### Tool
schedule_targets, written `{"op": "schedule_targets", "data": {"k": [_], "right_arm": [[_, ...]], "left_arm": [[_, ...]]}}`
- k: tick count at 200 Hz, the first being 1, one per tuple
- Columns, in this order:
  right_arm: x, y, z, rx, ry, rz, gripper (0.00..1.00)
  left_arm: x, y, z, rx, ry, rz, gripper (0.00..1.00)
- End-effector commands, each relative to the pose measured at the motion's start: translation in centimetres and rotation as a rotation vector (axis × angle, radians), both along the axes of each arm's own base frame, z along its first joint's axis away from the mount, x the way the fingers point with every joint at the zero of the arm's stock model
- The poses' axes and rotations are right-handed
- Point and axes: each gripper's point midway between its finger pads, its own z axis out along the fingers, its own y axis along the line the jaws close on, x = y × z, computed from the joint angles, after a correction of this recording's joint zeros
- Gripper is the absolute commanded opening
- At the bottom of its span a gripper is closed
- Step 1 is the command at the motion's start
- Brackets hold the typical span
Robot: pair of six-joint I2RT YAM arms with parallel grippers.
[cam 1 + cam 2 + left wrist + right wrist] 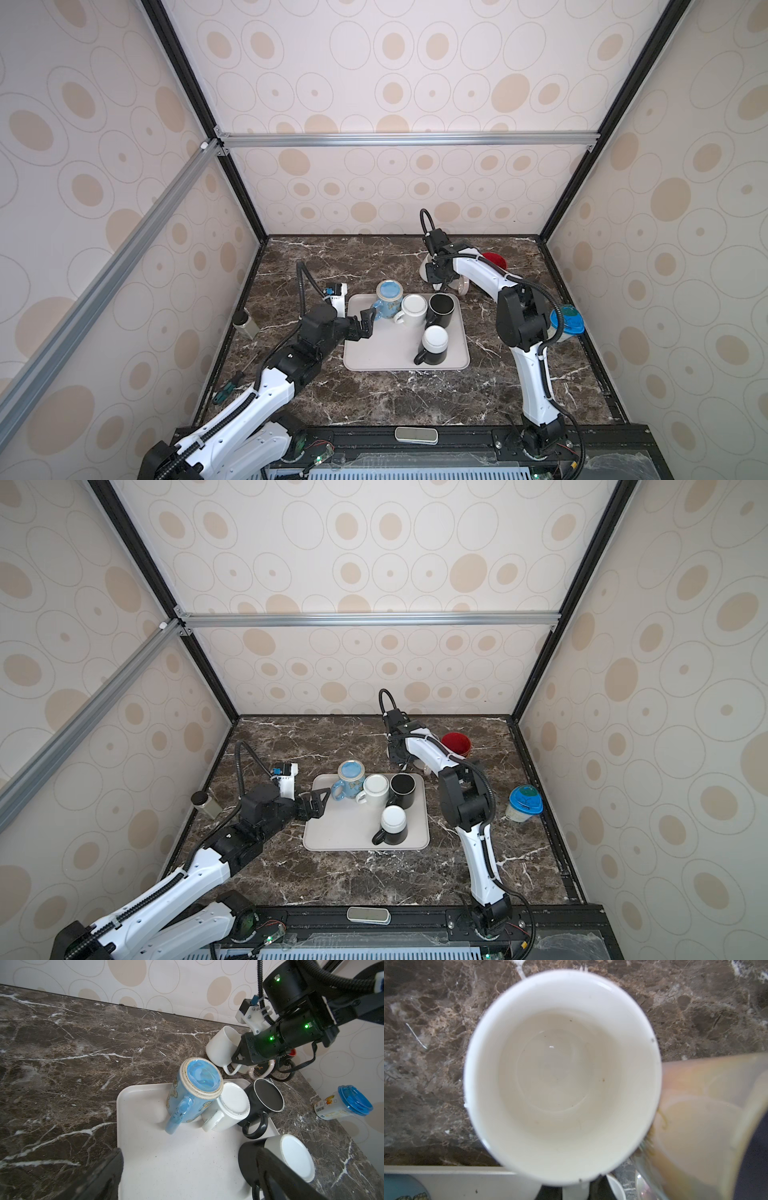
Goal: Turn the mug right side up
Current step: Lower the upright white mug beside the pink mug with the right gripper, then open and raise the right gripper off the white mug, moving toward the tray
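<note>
My right gripper is clamped on the handle of the plain white ceramic mug, its mouth facing my wrist; my left gripper stands wide, idle.

In the right wrist view the picture's edge cuts off the handle of the white mug, and the pearly mug beside it is blurred and cropped. In the left wrist view both fingers of the left tool are blurred and cropped.
</note>
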Motion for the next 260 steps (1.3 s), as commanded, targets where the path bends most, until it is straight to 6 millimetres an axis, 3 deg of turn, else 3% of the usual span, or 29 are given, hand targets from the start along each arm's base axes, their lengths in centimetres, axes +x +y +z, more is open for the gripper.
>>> {"op": "schedule_targets", "data": {"k": [1,47,133,176,207,260], "right_arm": [[1.4,0.0,1.3,0.018,-0.050,-0.024,0.03],[0.9,0.1,1.2,0.021,-0.026,-0.019,0.07],[-0.1,0.9,0.8,0.045,0.003,-0.008,0.30],[-0.8,1.4,1.2,0.074,0.004,-0.001,0.34],[-1.3,1.4,3.6,0.090,-0.036,0.012,0.35],[-3.8,2.1,11.0,0.157,-0.177,0.089,0.34]], "left_arm": [[0.2,-0.3,1.7,-0.002,-0.041,-0.011,1.00],[0.1,-0.2,1.7,-0.001,-0.042,-0.009,1.00],[0.0,-0.1,1.6,-0.012,-0.046,-0.007,1.00],[0.0,-0.1,1.6,-0.008,-0.045,-0.005,1.00],[0.0,0.1,1.5,-0.008,-0.053,0.005,1.00],[0.9,1.3,-0.8,0.015,-0.021,0.096,1.00]]}}
